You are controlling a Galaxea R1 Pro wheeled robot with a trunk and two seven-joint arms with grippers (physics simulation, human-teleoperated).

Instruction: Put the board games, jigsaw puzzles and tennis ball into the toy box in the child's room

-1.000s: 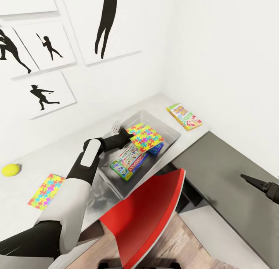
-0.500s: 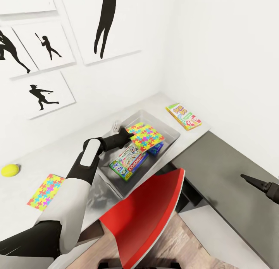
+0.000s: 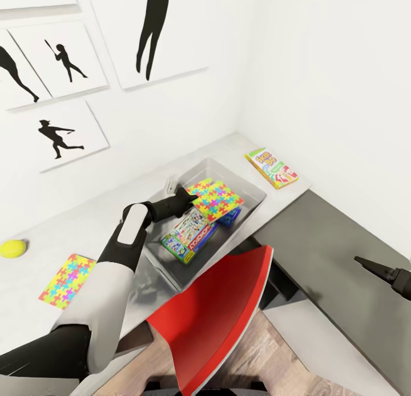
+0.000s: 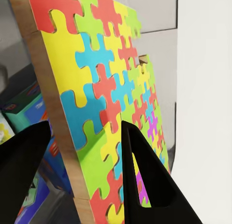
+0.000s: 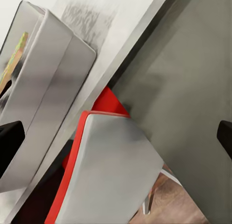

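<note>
jigsaw sheet (image 3: 214,199) tilted over toy box (image 3: 256,194), pinched at its near edge by left gripper (image 3: 188,201). two game boxes (image 3: 190,237) inside. second jigsaw (image 3: 67,280), one ball (image 3: 12,247), one game box (image 3: 272,168) on table (image 3: 91,225). right gripper (image 3: 371,266): state unclear.

Count, head view: jigsaw puzzles, two: one (image 3: 213,198) over the toy box (image 3: 251,188), one (image 3: 67,279) flat on the table (image 3: 85,225). Board games, three: Monopoly box (image 3: 188,235) and blue box (image 3: 231,216) inside the toy box, yellow-green-red box (image 3: 272,168) on the table. Tennis ball (image 3: 12,247), one. Toy box, one. Red chair (image 3: 217,313), one. Wall silhouette prints (image 3: 68,134), five visible.
</note>
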